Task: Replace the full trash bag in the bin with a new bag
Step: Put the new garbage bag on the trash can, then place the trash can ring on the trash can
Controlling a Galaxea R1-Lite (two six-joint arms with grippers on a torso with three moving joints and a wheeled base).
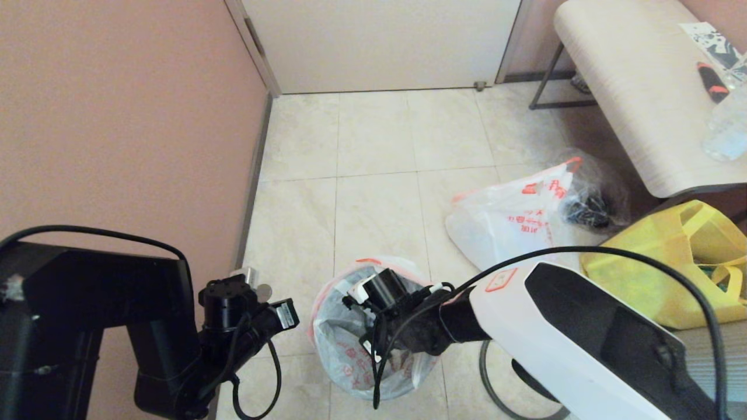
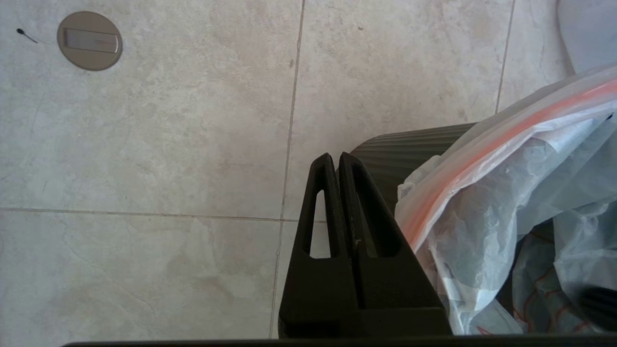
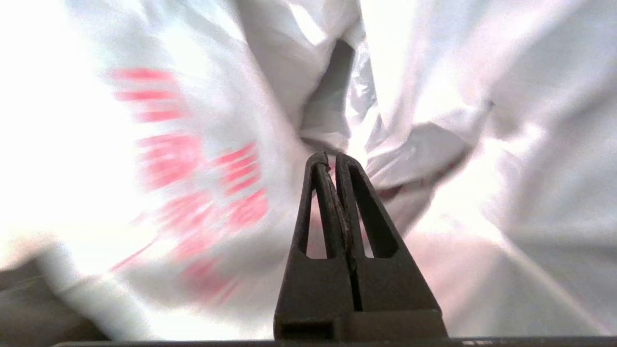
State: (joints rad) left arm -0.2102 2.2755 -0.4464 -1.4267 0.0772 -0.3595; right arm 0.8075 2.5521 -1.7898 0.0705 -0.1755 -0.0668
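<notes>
Two pincers shut: right pincer [image 3: 332, 159] down inside the bag lining the bin [image 2: 409, 144], gripping nothing visible, nearer; left pincer [image 2: 335, 159] beside the rim. Full trash bag [image 1: 513, 216] on the floor, beyond.

Head cam high up, looks fwd & down at floor w/ the bin [image 1: 373, 332]. L wrist cam faces down beside it, sharing its rim. R wrist cam sits v. close inside the new bag [image 3: 193, 168]
</notes>
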